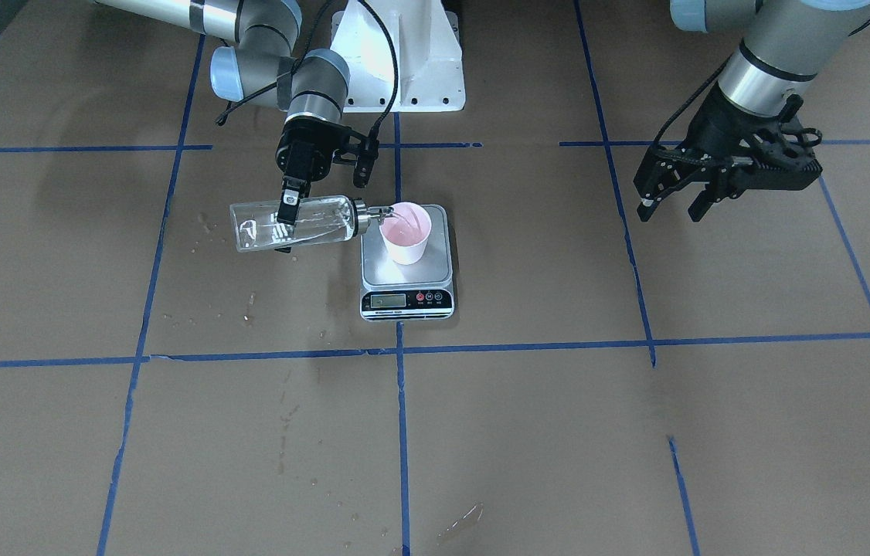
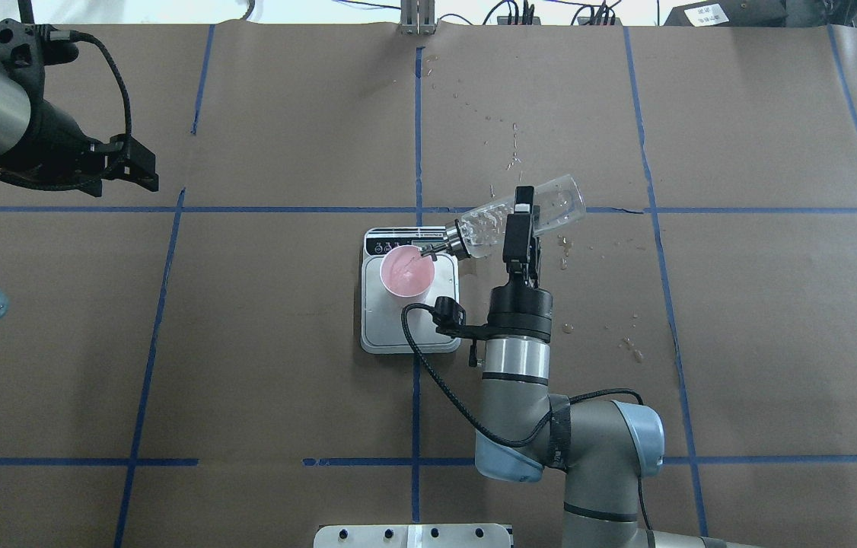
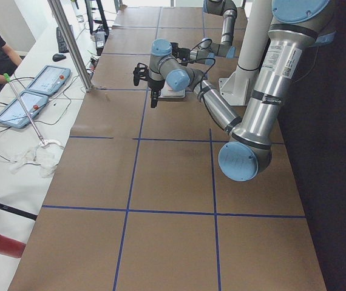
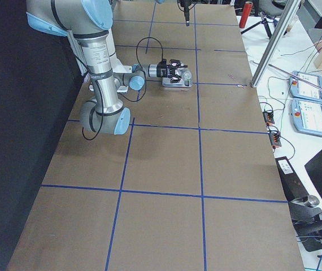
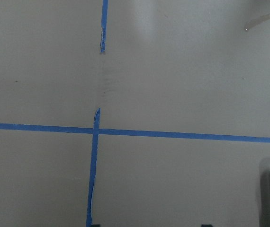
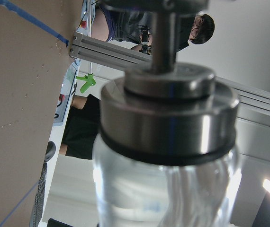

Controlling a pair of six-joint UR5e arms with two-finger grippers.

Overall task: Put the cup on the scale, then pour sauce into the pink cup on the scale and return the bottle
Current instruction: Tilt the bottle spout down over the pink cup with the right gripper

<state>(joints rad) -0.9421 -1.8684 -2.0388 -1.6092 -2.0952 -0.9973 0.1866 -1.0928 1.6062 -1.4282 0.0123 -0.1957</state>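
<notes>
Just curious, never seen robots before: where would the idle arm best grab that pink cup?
Probably its side wall, just below the rim, coming from the robot's left: the cup stands upright with liquid inside, and the bottle leans over the rim on the opposite side. The open left gripper is free.

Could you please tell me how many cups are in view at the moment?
1. The pink cup stands upright on the scale's steel plate, under the spout of the tilted bottle held by the right gripper. No other cup shows in any view.
</notes>
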